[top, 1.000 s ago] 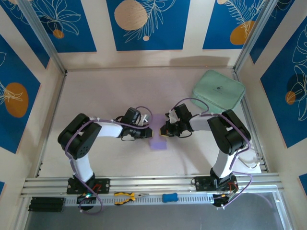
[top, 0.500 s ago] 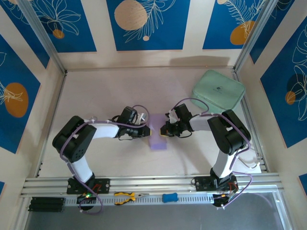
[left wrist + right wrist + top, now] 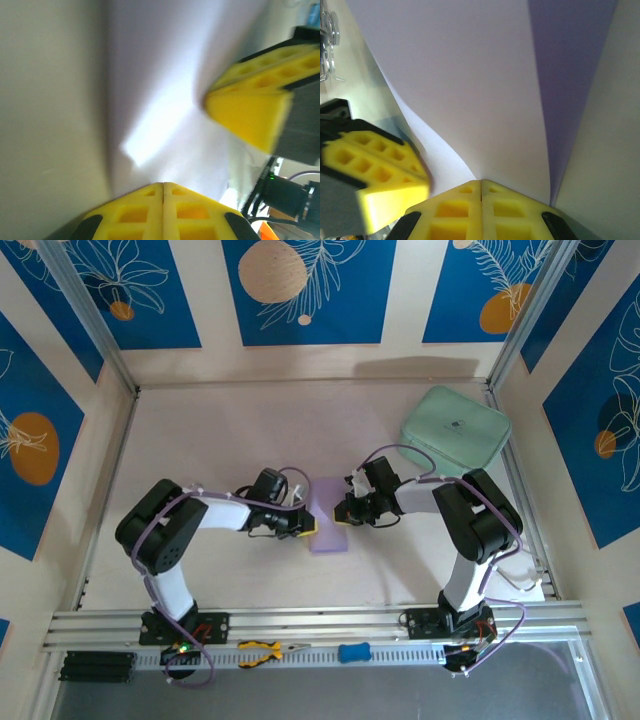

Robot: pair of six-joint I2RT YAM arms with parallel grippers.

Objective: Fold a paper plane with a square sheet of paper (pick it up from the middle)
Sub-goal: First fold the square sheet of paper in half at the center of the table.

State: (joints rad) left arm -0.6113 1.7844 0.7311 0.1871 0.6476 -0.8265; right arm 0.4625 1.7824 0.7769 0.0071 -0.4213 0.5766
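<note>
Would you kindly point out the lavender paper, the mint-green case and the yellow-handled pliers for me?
lavender paper [image 3: 330, 537]: top external view, its near flat part.
mint-green case [image 3: 456, 430]: top external view, middle of its lid.
yellow-handled pliers [image 3: 260, 651]: top external view, on the handles.

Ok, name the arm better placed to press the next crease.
Left, probably. The right gripper looks shut on the square sheet of paper, holding its right edge; the left gripper is shut at the left edge, free to press along it.
</note>
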